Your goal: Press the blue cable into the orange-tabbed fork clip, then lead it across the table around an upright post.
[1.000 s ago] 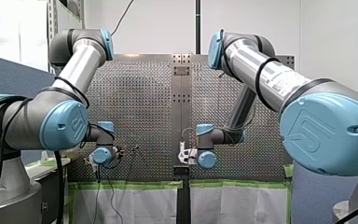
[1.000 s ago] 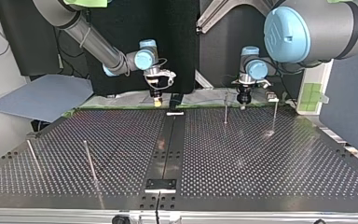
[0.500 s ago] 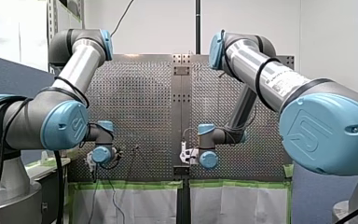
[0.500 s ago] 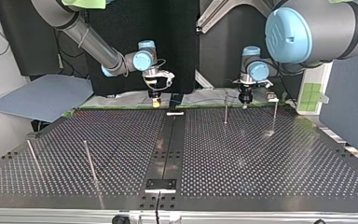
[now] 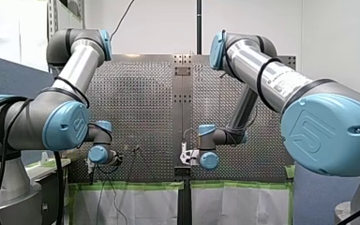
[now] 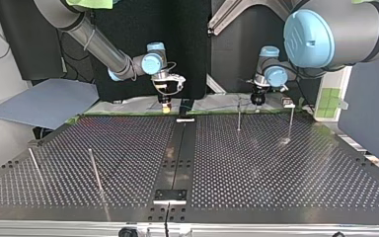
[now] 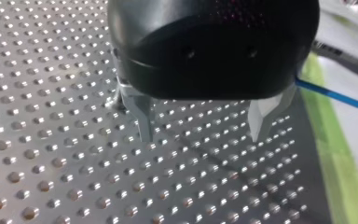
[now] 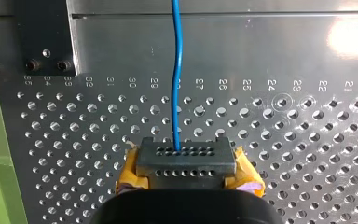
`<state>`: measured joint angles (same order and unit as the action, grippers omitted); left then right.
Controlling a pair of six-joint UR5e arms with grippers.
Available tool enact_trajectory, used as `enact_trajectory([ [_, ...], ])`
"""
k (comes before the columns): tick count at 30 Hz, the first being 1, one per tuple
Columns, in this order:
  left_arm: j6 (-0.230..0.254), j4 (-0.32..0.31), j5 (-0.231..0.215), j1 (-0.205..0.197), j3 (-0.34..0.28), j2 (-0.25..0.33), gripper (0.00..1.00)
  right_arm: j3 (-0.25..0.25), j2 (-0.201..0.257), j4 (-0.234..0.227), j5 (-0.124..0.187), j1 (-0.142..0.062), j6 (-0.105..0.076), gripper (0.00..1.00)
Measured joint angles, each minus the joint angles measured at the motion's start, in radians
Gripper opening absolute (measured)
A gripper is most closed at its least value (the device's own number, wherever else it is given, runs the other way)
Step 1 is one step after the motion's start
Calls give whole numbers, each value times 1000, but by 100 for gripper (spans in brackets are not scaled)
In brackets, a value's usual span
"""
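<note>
Early stage, I judge. My right end effector (image 8: 185, 159) grips the cable (image 8: 177, 70), which runs ahead over the bench (image 8: 284, 60). My left end effector (image 7: 200, 135) gapes empty. Clipping and post (image 6: 239, 116) routing remain.

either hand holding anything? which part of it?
Right hand is shut on the blue cable; where along its length can't be told. Left hand open, empty.

An upright post (image 6: 238, 114) and a second post (image 6: 290, 123) flank my left gripper (image 6: 257, 102); two more posts (image 6: 94, 170) stand at the top view's left. Between the pairs the perforated table (image 6: 256, 168) lies open. The blue cable (image 8: 177, 70) stretches ahead of my right gripper (image 8: 186, 156).
</note>
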<state>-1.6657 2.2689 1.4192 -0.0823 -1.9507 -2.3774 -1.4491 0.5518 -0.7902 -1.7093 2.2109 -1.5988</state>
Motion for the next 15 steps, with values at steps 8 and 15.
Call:
enact_trajectory([
  [8, 13, 38, -66, -13, -60, 49, 100, 0, 0, 1, 0, 2, 0, 0],
  [15, 4, 34, -126, -15, -119, 108, 100, 0, 0, 1, 0, 3, 0, 0],
])
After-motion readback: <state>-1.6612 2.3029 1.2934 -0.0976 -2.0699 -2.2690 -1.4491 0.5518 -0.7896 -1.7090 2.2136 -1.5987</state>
